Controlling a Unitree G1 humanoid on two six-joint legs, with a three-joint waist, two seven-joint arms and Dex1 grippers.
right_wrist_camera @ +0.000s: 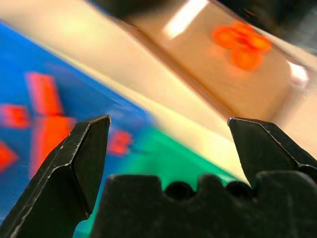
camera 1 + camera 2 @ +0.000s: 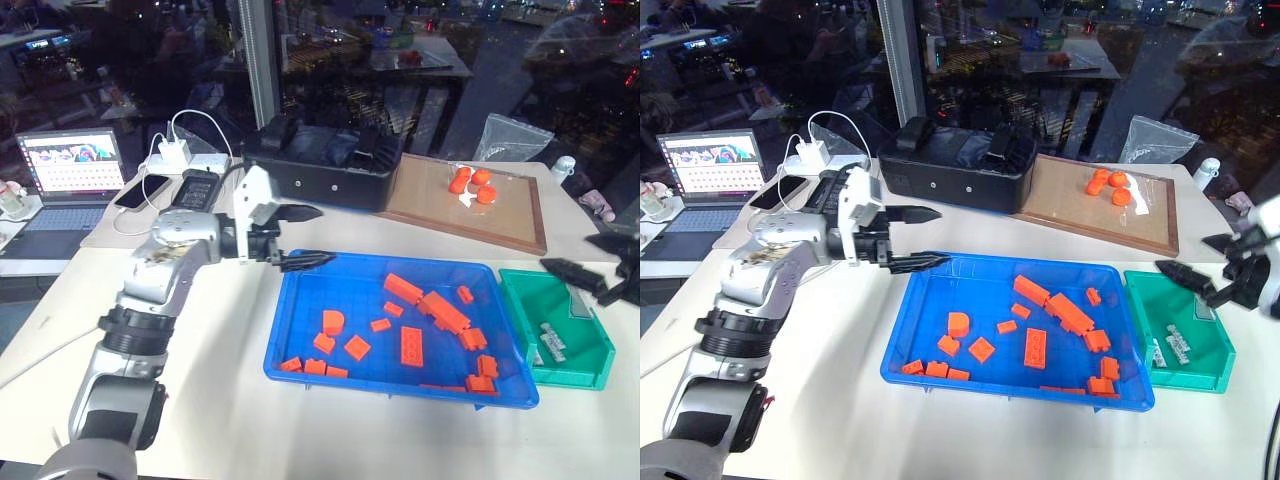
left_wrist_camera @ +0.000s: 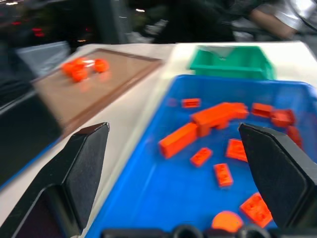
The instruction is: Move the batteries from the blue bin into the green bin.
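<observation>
The left arm's grey forearm rises from the lower left of the frame, and its left gripper point(image 2: 300, 237) hangs at centre left by the far-left corner of the blue bin point(image 2: 300, 345), its two black fingers spread apart with nothing between them. The left wrist view confirms the gap: bare blue floor and orange blocks point(image 3: 198, 131) lie between the fingers.

The blue bin sits in the middle of the white table point(image 2: 220, 400) and holds scattered orange blocks (a long one and several small pieces); I can make out no batteries in it. Just beside it, at the right of the frame, stands the green bin point(image 2: 590, 375), with the batteries point(image 2: 550, 343) lying as small silvery cylinders on its floor.

The right gripper point(image 2: 1215, 277) hovers at the right edge above the green bin's far rim, its fingers wide apart and empty; the right wrist view shows the same open spread.

Behind the bins, at upper centre, stands a black box point(image 2: 320, 180), and to its right a brown board point(image 2: 500, 215) carrying a few orange round pieces point(image 2: 472, 184). A laptop point(image 2: 70, 175) sits open at the upper left.
</observation>
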